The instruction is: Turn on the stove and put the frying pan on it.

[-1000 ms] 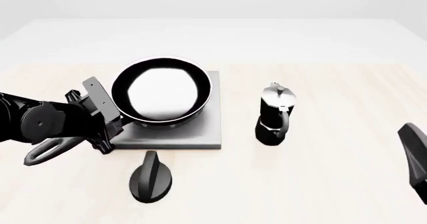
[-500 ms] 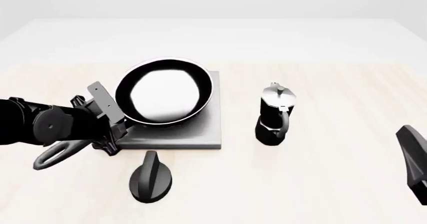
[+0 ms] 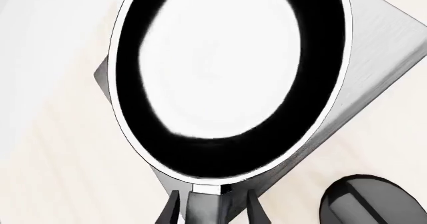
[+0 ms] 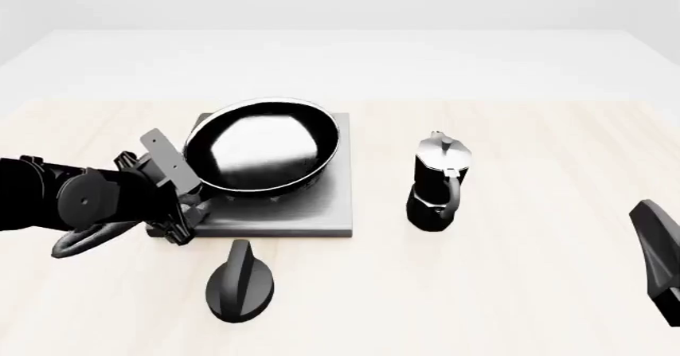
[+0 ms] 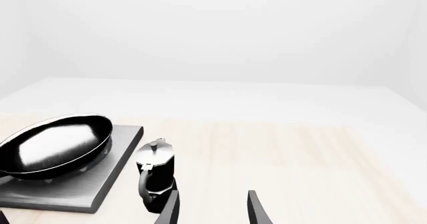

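Note:
The frying pan (image 4: 263, 145) is glossy black and round, and lies low over the grey stove slab (image 4: 314, 213), covering its rings; I cannot tell whether it touches. My left gripper (image 4: 194, 202) is at the slab's near-left corner, shut on the pan's handle where it meets the bowl. In the left wrist view the handle (image 3: 209, 204) runs between the two fingers of the left gripper (image 3: 212, 213). The black ridged knob (image 4: 240, 283) lies in front of the slab, untouched. My right gripper (image 5: 213, 209) is open and empty, at the front view's right edge (image 4: 650, 227).
A black moka pot (image 4: 438, 182) with a silver lid stands upright right of the slab, between it and the right arm. The wooden tabletop (image 4: 531, 292) stretches in front and to the right.
The pan has shifted slightly right and come down flatter over the slab, with the left arm following it. The right arm has barely moved.

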{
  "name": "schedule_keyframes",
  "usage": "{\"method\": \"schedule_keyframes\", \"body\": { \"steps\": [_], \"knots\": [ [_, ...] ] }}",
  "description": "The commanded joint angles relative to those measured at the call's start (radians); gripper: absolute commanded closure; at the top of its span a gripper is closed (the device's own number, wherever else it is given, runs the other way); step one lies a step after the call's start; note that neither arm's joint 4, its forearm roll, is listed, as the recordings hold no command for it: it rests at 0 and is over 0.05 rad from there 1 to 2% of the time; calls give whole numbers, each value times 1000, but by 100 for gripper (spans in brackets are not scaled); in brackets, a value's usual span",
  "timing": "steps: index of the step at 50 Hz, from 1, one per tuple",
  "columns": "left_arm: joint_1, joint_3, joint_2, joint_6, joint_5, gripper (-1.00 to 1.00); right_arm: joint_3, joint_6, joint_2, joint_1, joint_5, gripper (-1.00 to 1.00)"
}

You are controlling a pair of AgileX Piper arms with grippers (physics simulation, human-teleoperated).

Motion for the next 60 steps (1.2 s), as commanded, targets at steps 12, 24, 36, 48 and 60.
{"method": "schedule_keyframes", "body": {
  "steps": [12,24,36,48,60],
  "knots": [
    [-14,-19,-20,-4,17,-100,-3,-1,0,1,2,-100],
    [-19,-18,-48,-3,36,-100,-7,-1,0,-1,3,-100],
    [-27,-22,-133,-10,101,-100,-28,-1,0,3,17,-100],
    [-38,-15,-246,-15,175,-100,-47,-5,0,9,26,-100],
    [-80,-40,-405,-70,287,-100,-61,-10,0,18,35,-100]
  ]
}}
